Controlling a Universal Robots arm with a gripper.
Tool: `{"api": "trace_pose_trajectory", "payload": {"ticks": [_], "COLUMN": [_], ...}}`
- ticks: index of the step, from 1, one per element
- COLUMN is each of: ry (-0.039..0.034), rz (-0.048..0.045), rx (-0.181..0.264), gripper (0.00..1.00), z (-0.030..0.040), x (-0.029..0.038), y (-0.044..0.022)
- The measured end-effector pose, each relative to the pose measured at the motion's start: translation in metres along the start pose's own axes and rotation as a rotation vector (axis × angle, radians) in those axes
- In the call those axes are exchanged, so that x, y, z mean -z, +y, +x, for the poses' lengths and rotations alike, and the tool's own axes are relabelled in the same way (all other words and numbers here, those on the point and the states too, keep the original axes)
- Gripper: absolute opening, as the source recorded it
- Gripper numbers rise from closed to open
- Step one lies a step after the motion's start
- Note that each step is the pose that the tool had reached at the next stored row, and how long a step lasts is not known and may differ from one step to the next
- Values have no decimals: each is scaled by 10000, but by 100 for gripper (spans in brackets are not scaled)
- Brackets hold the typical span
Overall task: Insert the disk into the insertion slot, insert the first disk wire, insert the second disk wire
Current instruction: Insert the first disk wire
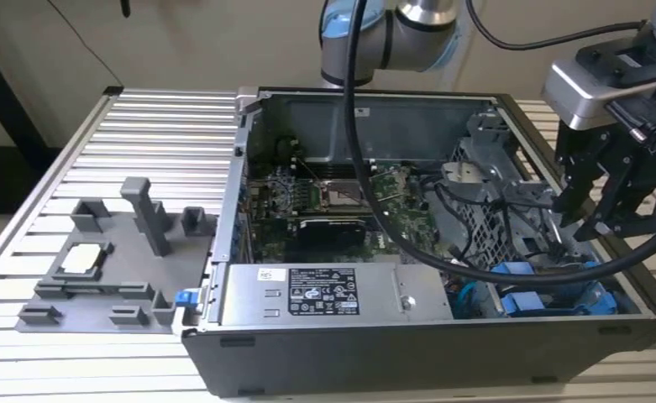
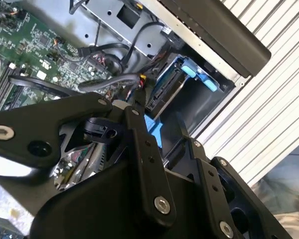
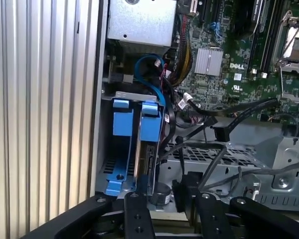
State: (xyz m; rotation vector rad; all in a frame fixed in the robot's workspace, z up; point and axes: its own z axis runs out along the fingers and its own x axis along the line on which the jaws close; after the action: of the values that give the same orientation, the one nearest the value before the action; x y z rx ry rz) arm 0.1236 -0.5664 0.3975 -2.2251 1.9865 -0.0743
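Note:
The disk (image 3: 145, 160) stands on edge in its blue carrier frame (image 3: 150, 119), seated in the insertion slot (image 3: 115, 169) at the case's corner. In the second wrist view the disk (image 2: 165, 93) and its blue frame (image 2: 193, 69) show inside the same bay. In the exterior view the slot's blue parts (image 1: 543, 292) sit at the case's near right. My gripper (image 1: 591, 222) hovers just above that bay, open, with nothing between its fingers (image 3: 133, 209). A black wire with a plug (image 3: 222, 132) hangs loose over the metal cage, apart from the disk. A blue wire (image 3: 150, 74) loops beside the bay.
The open computer case (image 1: 417, 353) lies on a slatted metal table (image 1: 137, 117). A silver labelled power-supply box (image 1: 328, 294) sits next to the bay. A perforated grey cage (image 3: 249, 159) and the green motherboard (image 1: 339, 197) lie beyond. A grey fixture (image 1: 103, 260) stands on the exterior view's left.

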Motion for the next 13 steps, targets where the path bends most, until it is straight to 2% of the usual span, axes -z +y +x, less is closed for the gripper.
{"api": "trace_pose_trajectory", "payload": {"ticks": [4, 5, 10, 13], "ry": [20, 10, -40, -44], "rz": [426, 449, 433, 435], "rx": [195, 241, 530, 561], "gripper": [41, 41, 41, 41], "z": [-26, -42, -113, -117], "x": [-9, -21, -58, -72], "y": [-2, -3, -4, -3]}}
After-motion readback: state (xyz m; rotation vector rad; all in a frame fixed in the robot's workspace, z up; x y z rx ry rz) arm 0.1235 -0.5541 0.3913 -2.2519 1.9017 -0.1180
